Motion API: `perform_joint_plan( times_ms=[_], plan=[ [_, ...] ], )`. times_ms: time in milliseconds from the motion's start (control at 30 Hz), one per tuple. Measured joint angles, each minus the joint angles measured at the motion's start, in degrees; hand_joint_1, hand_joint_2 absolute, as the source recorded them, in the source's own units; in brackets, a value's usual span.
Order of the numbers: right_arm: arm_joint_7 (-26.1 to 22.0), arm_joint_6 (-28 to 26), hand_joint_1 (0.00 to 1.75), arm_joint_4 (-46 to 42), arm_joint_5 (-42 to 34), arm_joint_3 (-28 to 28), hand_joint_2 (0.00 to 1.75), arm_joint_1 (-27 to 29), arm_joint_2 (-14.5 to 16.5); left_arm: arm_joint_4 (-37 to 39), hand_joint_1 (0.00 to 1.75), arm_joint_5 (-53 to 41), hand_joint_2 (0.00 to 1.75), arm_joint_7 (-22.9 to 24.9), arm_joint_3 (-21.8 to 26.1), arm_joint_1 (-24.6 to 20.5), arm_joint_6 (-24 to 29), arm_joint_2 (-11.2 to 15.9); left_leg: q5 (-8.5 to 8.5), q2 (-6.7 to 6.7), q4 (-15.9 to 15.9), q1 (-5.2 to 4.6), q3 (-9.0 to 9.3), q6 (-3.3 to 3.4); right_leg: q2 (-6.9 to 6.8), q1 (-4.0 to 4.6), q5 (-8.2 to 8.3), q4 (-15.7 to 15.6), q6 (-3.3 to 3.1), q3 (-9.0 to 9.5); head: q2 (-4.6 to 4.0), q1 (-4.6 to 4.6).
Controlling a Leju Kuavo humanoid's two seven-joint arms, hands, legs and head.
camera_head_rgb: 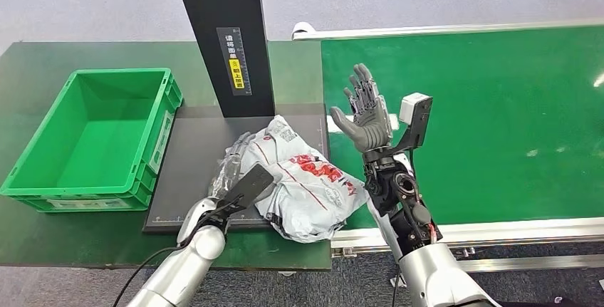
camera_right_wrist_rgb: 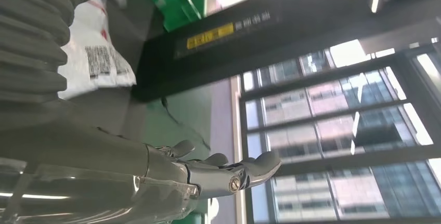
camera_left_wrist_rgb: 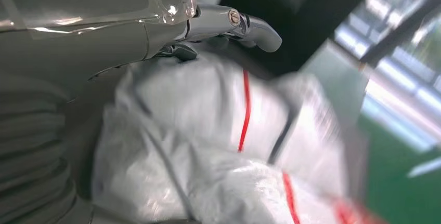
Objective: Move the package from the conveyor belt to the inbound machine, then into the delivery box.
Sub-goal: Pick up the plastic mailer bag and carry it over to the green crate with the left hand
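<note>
I see the package (camera_head_rgb: 306, 179), a crumpled grey-white poly bag with red print, lying on the inbound machine's black platform (camera_head_rgb: 186, 172). It sits just in front of the machine's black upright column (camera_head_rgb: 224, 36), and its near right corner hangs past the platform edge toward the conveyor belt (camera_head_rgb: 484, 122).

My left hand (camera_head_rgb: 238, 172) rests against the package's left side, on the side away from the belt. From the head view its fingers lie along the bag's edge, partly hidden behind the black wrist bracket. In the left wrist view the package (camera_left_wrist_rgb: 218, 146) sits right under the left hand (camera_left_wrist_rgb: 104, 31), with the index finger stretched over the top of the bag and the bag blurred. The fingers are open, not closed on the plastic but merely laid on it.

My right hand (camera_head_rgb: 365, 111) stands upright just beside the package on the belt side, raised above the belt's near-left corner, apart from the bag. Its fingers are spread and it holds nothing. The right wrist view shows the right hand (camera_right_wrist_rgb: 171, 174) extended flat in the air, with the package's label corner (camera_right_wrist_rgb: 96, 60) and the column (camera_right_wrist_rgb: 291, 37) behind it.

The green delivery box (camera_head_rgb: 50, 179) sits touching the platform's edge on the far side from the belt, with the column between it and the belt.
</note>
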Motion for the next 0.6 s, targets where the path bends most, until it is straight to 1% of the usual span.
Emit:
perform_joint_plan(
  times_ms=[100, 200, 233, 267, 333, 367, 400, 467, 533, 600],
  plan=[
    [-0.4, -1.8, 0.00, -0.5, 0.8, -0.4, 1.75, 0.0, -0.1, 6.5, 0.00, -0.8, 1.75, -0.8, -0.2, -2.8, -0.7, -0.7, 0.00, 0.00, 0.0, 0.00, 0.00, 0.00, 0.00, 0.00, 0.00, 0.0, 0.00, 0.01, 0.01, 0.01],
    [-0.4, -2.1, 0.00, -0.5, 1.1, -0.6, 1.75, -0.1, -0.2, 10.6, 0.00, -1.4, 1.75, -1.4, -0.2, -4.6, -1.2, -1.2, 0.00, -0.01, 0.0, 0.00, 0.02, 0.00, 0.00, 0.00, 0.00, 0.0, 0.00, 0.05, 0.01, 0.01],
    [-0.4, -2.1, 0.00, -0.5, 1.2, -0.6, 1.75, 0.0, -0.2, 11.3, 0.05, -1.7, 1.75, -1.4, -0.2, -5.0, -1.5, -1.3, 0.00, -0.01, 0.0, 0.00, 0.04, 0.00, -0.01, 0.00, 0.00, 0.0, 0.00, 0.08, 0.00, 0.01],
    [-0.4, -2.1, 0.00, -0.5, 1.3, -0.6, 1.75, 0.0, -0.2, 11.9, 0.26, -2.0, 1.75, -1.4, -0.2, -5.4, -1.8, -1.3, 0.00, -0.01, 0.0, 0.00, 0.07, 0.00, -0.01, 0.00, -0.01, 0.0, 0.00, 0.12, 0.00, 0.00],
    [-0.4, -2.1, 0.00, -0.5, 1.5, -0.6, 1.75, -0.1, -0.2, 12.8, 0.98, -2.6, 1.75, -1.4, -0.3, -5.8, -2.3, -1.4, -0.01, -0.01, 0.0, 0.00, 0.17, 0.00, -0.01, 0.00, -0.01, 0.0, 0.00, 0.23, 0.00, 0.00],
    [-0.4, -2.1, 0.00, -0.5, 1.6, -0.6, 1.75, -0.1, -0.2, 13.2, 1.31, -2.9, 1.75, -1.4, -0.3, -6.0, -2.5, -1.4, -0.01, -0.02, 0.0, 0.00, 0.22, 0.00, -0.02, 0.00, -0.01, 0.0, 0.01, 0.28, 0.00, 0.00],
    [-0.4, -2.1, 0.00, -0.5, 1.6, -0.6, 1.75, -0.1, -0.2, 13.7, 1.47, -3.1, 1.75, -1.4, -0.4, -6.2, -2.7, -1.5, -0.01, -0.02, 0.0, 0.00, 0.26, 0.00, -0.02, 0.00, -0.02, 0.0, 0.01, 0.33, 0.00, 0.01],
    [-0.4, -2.1, 0.00, -0.5, 1.7, -0.6, 1.75, -0.1, -0.2, 14.5, 1.52, -3.5, 1.75, -1.4, -0.6, -6.5, -2.8, -1.5, -0.01, -0.03, 0.0, 0.00, 0.32, 0.00, -0.02, 0.00, -0.02, 0.0, 0.01, 0.40, 0.01, 0.01],
    [-0.2, -2.0, 0.00, -0.5, 2.4, -0.6, 1.75, -0.3, -0.3, 15.0, 1.52, -3.8, 1.75, -1.6, -0.7, -6.7, -2.6, -1.5, 0.00, -0.05, 0.0, 0.00, 0.40, 0.01, -0.02, -0.01, -0.01, 0.0, 0.01, 0.48, 0.01, 0.01],
    [1.0, -1.9, 0.00, 0.1, 4.6, -0.3, 1.75, -0.8, -0.4, 15.1, 1.52, -3.7, 1.75, -1.9, -0.6, -6.8, -2.3, -1.5, 0.00, -0.07, 0.0, 0.00, 0.46, 0.01, -0.02, -0.01, -0.01, 0.0, 0.01, 0.55, 0.01, 0.01]
  ],
)
